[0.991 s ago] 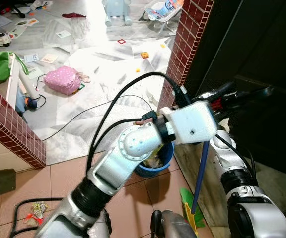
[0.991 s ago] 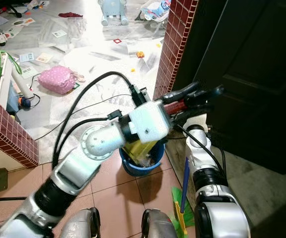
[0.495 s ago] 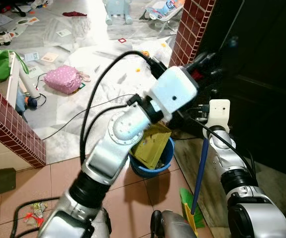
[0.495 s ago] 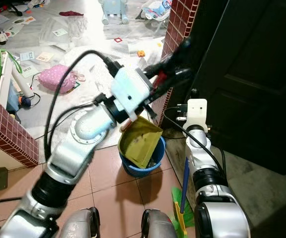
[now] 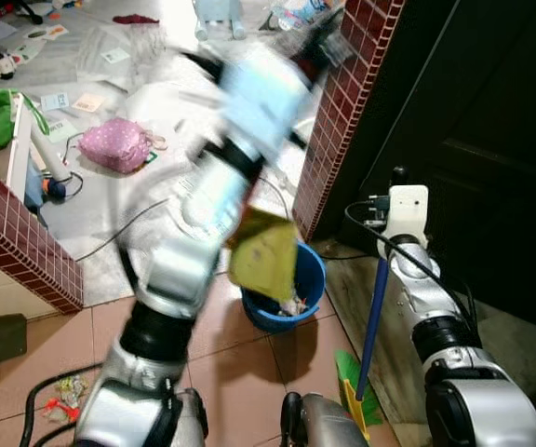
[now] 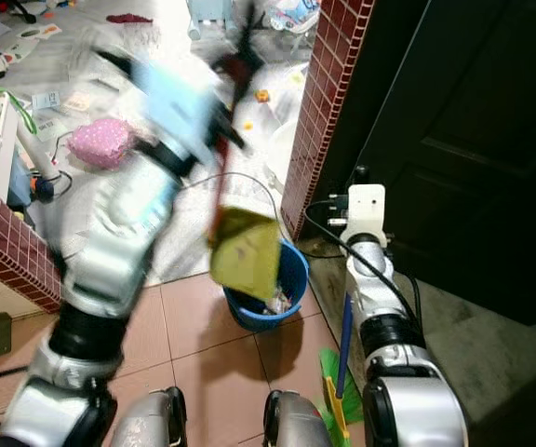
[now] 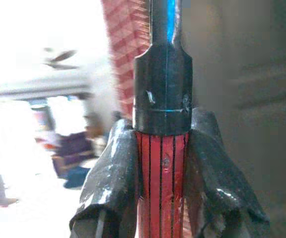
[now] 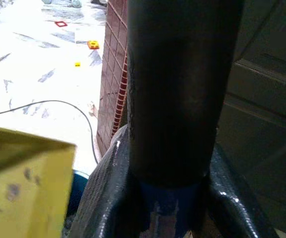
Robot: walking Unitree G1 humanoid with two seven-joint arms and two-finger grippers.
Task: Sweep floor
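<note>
The sweep looks near its end: the left gripper (image 7: 163,163), fingers clamped on a red handle, holds the yellow dustpan (image 5: 263,259) tilted over the blue bucket (image 5: 291,296), which already holds litter, though blur hides whether the pan is emptied. The right gripper (image 8: 170,198) clasps the blue broom (image 5: 372,321) upright by the brick pillar (image 5: 342,102). Toys, papers and a pink bag (image 5: 117,149) still strew the far floor.

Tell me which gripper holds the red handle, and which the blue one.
The left gripper is clamped on the red, black-striped handle of the yellow dustpan above the bucket. The right gripper holds the blue broom pole.
</note>
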